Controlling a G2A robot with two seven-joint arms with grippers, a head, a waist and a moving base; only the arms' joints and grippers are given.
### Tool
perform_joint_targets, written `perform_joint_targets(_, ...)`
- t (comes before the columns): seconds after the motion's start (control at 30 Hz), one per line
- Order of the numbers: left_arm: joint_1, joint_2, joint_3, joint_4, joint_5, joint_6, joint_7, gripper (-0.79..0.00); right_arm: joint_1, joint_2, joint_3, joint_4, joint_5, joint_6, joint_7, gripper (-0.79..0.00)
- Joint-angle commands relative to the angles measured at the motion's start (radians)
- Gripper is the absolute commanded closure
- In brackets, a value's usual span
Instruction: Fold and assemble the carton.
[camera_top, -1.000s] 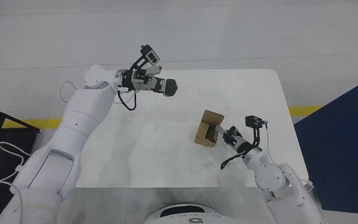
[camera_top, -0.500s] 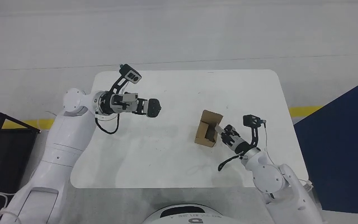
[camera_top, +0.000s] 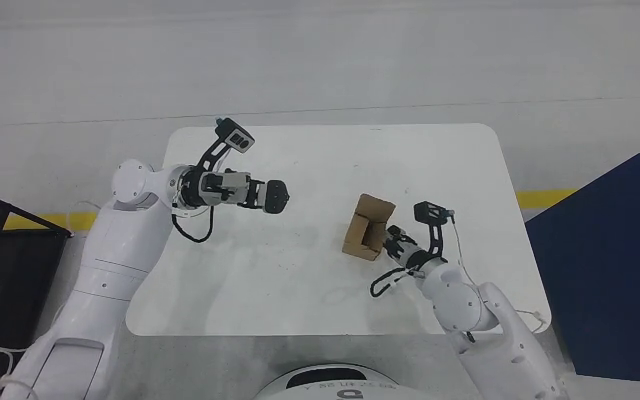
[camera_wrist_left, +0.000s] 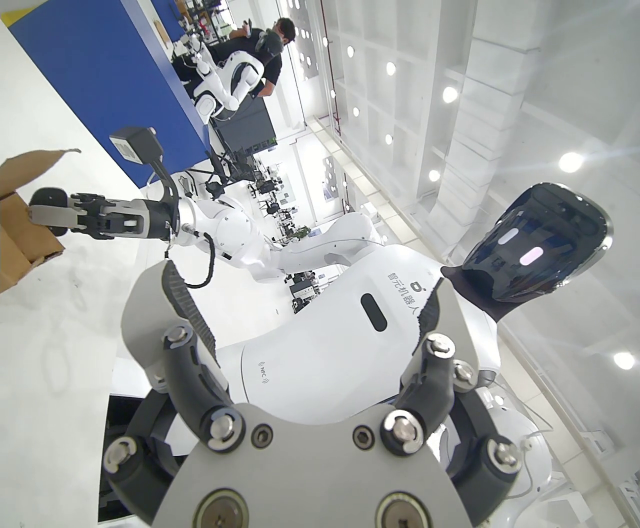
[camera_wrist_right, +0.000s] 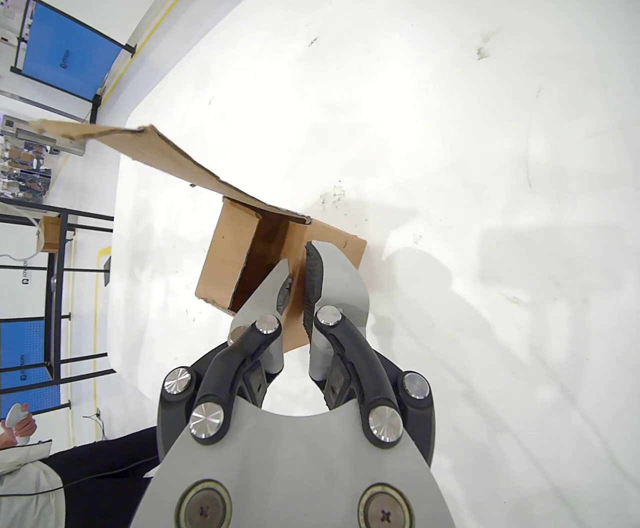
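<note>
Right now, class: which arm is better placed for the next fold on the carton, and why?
Probably the right. The right tool is shut on a wall of the carton, so it can act at once; the left tool hangs open, well apart from the carton.

Small brown cardboard carton (camera_top: 368, 228), partly folded. Lies on the white worktop (camera_top: 300, 270), right of centre, open inside showing, 1 flap lifted outward, 1 wall pinched between the right gripper's (camera_wrist_right: 299, 265) fingers (camera_wrist_right: 345, 290).

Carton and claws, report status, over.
Right claw shut on carton wall. Left claw open, empty, above table. Carton flap unfolded, not assembled.
</note>
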Motion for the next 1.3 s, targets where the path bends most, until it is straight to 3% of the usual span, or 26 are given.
perform_joint_targets(0.0,0.001,0.0,-0.003,-0.001,0.007,0.001,0.002,-0.785,0.009,-0.002,-0.019,-0.007,-0.038,0.044,0.006,0.0)
perform_joint_targets(0.3,-0.008,0.005,-0.014,-0.017,0.075,0.022,-0.001,-0.785,0.002,-0.005,-0.098,-0.092,-0.265,0.189,-0.001,0.0)
perform_joint_targets(0.33,-0.015,0.007,-0.007,-0.026,0.108,0.036,-0.006,-0.785,0.001,-0.006,-0.103,-0.1,-0.275,0.2,0.004,-0.089)
perform_joint_targets(0.37,-0.024,0.009,0.004,-0.037,0.156,0.058,-0.006,-0.785,0.0,-0.007,-0.107,-0.105,-0.281,0.205,0.009,-0.286)
perform_joint_targets(0.4,-0.035,0.013,0.015,-0.047,0.205,0.083,-0.006,-0.785,0.0,-0.007,-0.109,-0.108,-0.281,0.206,0.014,-0.332)
perform_joint_targets(0.47,-0.056,0.021,0.036,-0.067,0.289,0.137,-0.006,-0.785,0.0,-0.009,-0.105,-0.111,-0.253,0.195,0.016,-0.317)
perform_joint_targets(0.63,-0.114,0.052,0.105,-0.112,0.524,0.275,-0.006,-0.785,-0.025,-0.011,-0.06,-0.106,-0.127,0.088,-0.029,-0.299)
perform_joint_targets(0.83,-0.184,0.078,0.245,-0.157,0.671,0.358,-0.006,-0.785,-0.086,-0.011,0.03,-0.064,0.103,-0.14,-0.14,-0.329)
perform_joint_targets(0.9,-0.221,0.077,0.293,-0.149,0.74,0.363,-0.006,-0.708,-0.102,-0.011,0.063,-0.034,0.158,-0.198,-0.167,-0.345)
perform_joint_targets(1.0,-0.276,0.057,0.363,-0.117,0.802,0.35,0.014,-0.622,-0.124,-0.011,0.094,-0.012,0.217,-0.24,-0.2,-0.354)
perform_joint_targets(1.13,-0.371,0.004,0.483,-0.061,0.842,0.341,0.065,-0.597,-0.179,-0.007,0.146,-0.012,0.267,-0.335,-0.235,-0.385)
perform_joint_targets(1.2,-0.421,-0.03,0.541,-0.02,0.846,0.337,0.088,-0.437,-0.205,-0.005,0.168,-0.016,0.282,-0.377,-0.244,-0.394)
perform_joint_targets(1.27,-0.467,-0.066,0.593,0.026,0.839,0.322,0.121,-0.397,-0.22,-0.004,0.183,-0.009,0.293,-0.402,-0.252,-0.391)
